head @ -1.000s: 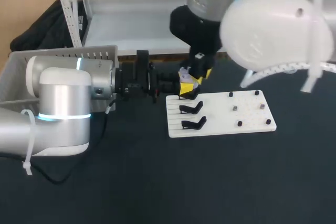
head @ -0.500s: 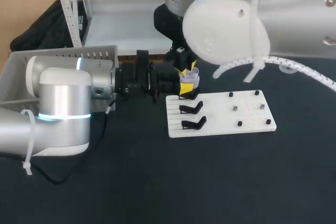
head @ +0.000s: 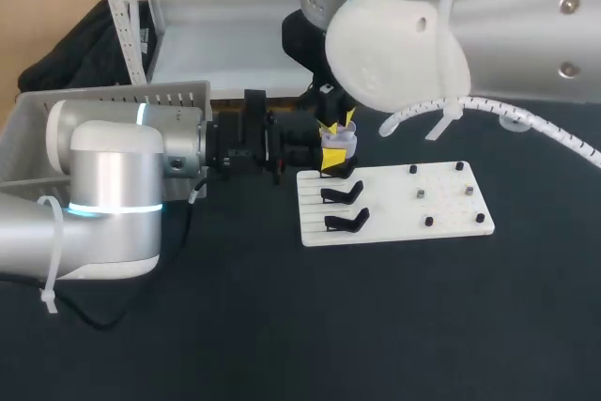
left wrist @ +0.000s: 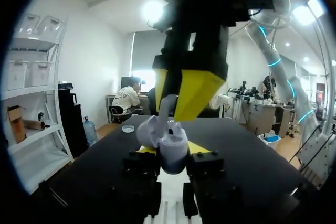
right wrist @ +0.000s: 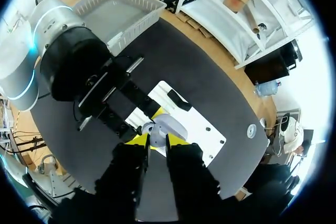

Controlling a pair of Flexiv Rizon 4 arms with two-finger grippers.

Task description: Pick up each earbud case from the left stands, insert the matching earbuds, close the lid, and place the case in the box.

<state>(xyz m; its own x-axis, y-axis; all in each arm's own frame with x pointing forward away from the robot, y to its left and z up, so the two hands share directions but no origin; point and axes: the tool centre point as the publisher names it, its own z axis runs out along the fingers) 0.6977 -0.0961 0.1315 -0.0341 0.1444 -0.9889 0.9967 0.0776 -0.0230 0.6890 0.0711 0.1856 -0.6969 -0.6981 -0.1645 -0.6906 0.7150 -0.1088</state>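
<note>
the pale earbud case is gripped from both sides by the left claw and held at the far left corner of the white board on the dark bench. its lid is seen open. the right claw is also closed on the case, from above. two black stands are seen on the board just beside the case. the grey box is set well apart, behind the left arm.

Silver arms, glowing cyan rings
</note>
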